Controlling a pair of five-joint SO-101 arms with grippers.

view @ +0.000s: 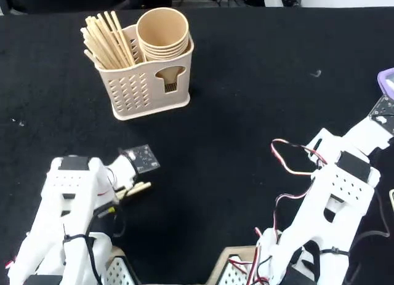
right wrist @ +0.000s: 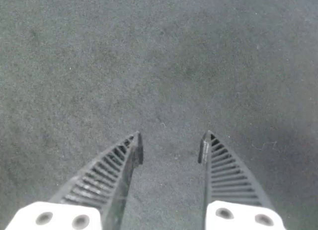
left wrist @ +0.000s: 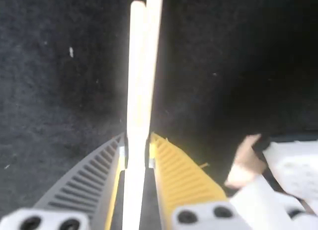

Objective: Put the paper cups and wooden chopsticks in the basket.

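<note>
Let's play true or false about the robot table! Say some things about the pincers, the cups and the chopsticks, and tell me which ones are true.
1. The left pincer holds chopsticks. True.
2. The cups lie tipped over. False: they stand stacked in the basket.
3. The right pincer is open with nothing in it. True.
4. The basket has no chopsticks inside. False: a bundle of them stands in it, in the compartment beside the cups.
</note>
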